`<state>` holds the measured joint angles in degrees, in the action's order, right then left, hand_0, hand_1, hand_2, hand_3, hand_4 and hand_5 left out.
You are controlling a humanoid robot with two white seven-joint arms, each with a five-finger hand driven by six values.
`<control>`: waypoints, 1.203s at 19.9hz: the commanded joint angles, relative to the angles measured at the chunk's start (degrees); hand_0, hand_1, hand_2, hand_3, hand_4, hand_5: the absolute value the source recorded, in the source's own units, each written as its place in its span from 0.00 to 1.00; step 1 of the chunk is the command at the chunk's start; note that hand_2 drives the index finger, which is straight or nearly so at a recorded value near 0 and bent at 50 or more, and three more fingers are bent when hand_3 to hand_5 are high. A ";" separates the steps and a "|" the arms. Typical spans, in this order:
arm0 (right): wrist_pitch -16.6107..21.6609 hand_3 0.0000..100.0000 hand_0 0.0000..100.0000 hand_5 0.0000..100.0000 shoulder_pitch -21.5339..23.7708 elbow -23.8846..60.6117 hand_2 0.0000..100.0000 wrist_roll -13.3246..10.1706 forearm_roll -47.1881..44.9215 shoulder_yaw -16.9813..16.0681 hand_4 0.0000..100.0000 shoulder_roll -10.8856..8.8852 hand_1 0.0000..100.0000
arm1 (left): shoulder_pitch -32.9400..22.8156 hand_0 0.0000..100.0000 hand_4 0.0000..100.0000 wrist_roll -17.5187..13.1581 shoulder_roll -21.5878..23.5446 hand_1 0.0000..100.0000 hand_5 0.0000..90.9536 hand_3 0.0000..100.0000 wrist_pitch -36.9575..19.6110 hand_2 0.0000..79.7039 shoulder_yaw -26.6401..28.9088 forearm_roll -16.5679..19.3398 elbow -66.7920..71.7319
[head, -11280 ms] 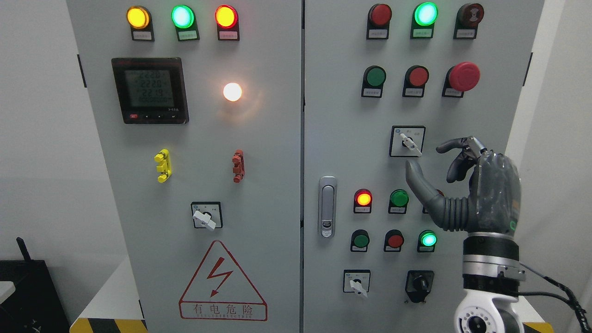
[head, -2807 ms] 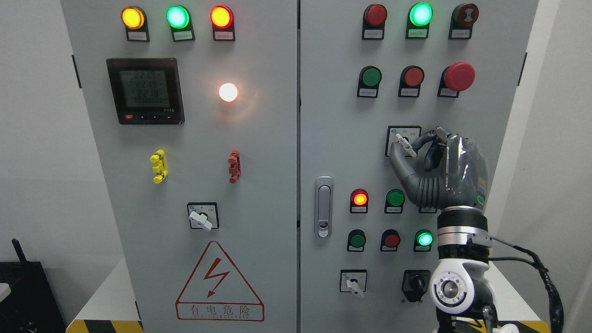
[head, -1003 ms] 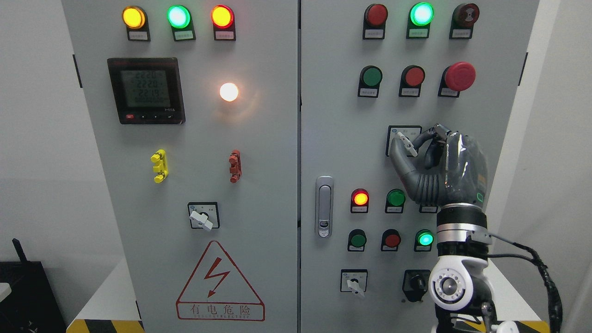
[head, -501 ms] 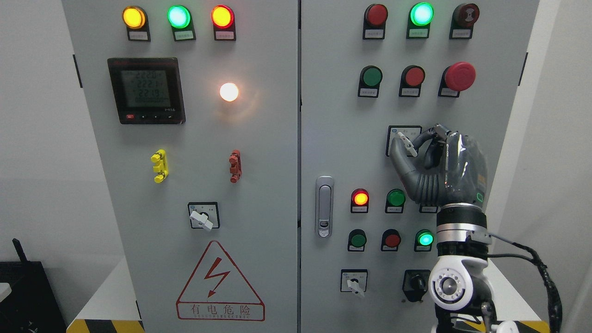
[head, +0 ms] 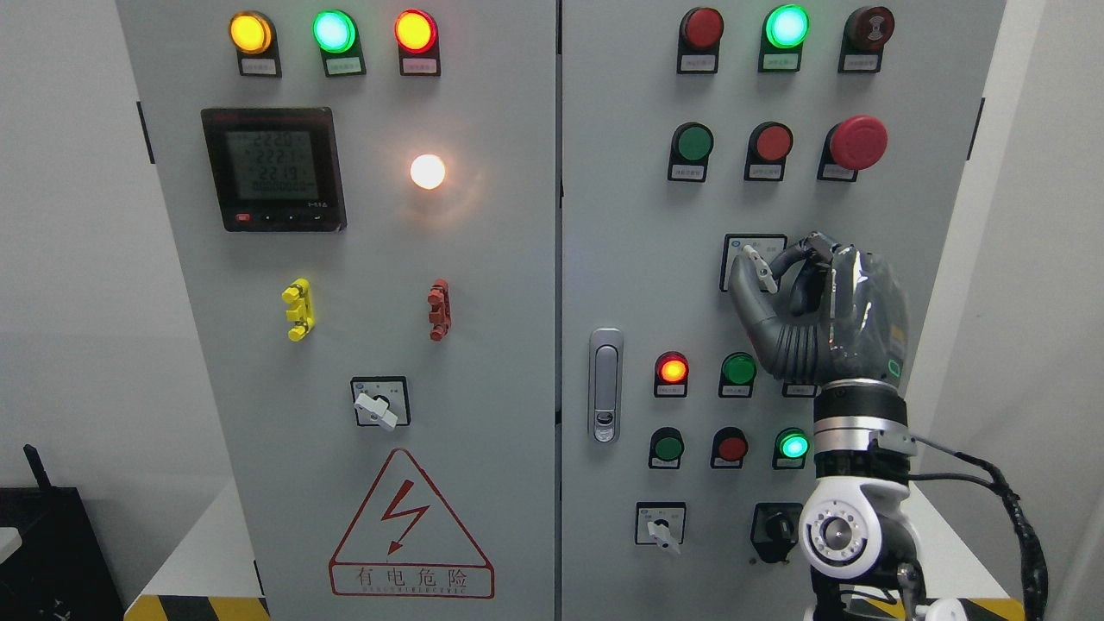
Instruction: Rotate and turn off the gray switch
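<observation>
Right hand (head: 819, 315) raised against right door of grey control cabinet (head: 621, 259), arm entering from lower right, wrist joint (head: 841, 535) white and round. Thumb and fingers (head: 798, 254) curled in a pinch around gray switch (head: 757, 266), its pale lever angled from upper left toward lower right, upper end showing between thumb tip and fingertips. Switch plate (head: 738, 250) mostly covered by hand, set in middle of right door, below row holding green button (head: 694, 142), red button (head: 774, 142) and red mushroom button (head: 858, 142). Lit red lamp (head: 673, 369) and green button lower down (head: 739, 369) just left of palm; lit green lamp (head: 794, 445) beside wrist. Door handle (head: 606, 384) at left edge of right door. On left door: digital meter (head: 274, 168), glowing white lamp (head: 428, 171), second rotary switch (head: 379, 405), red warning triangle (head: 412, 530). Left hand outside view.
</observation>
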<state>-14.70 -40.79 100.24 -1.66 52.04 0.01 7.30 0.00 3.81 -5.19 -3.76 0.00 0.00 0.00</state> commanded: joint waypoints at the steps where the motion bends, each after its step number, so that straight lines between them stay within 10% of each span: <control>1: 0.02 1.00 0.51 1.00 0.01 -0.04 0.75 0.25 -0.01 -1.59 0.96 0.00 0.39 | 0.53 0.12 0.00 -0.03 0.00 0.39 0.00 0.00 -0.02 0.00 0.44 -1.06 -1.49; 24: 0.02 1.00 0.56 1.00 -0.35 -0.39 0.76 0.25 -0.01 -1.59 0.96 0.00 0.34 | 0.53 0.12 0.00 -0.03 0.00 0.39 0.00 0.00 -0.02 0.00 0.44 -1.14 -1.49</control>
<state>-14.70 -41.11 100.03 -1.37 52.04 0.01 7.30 0.00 3.81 -5.19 -3.76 0.00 0.00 0.00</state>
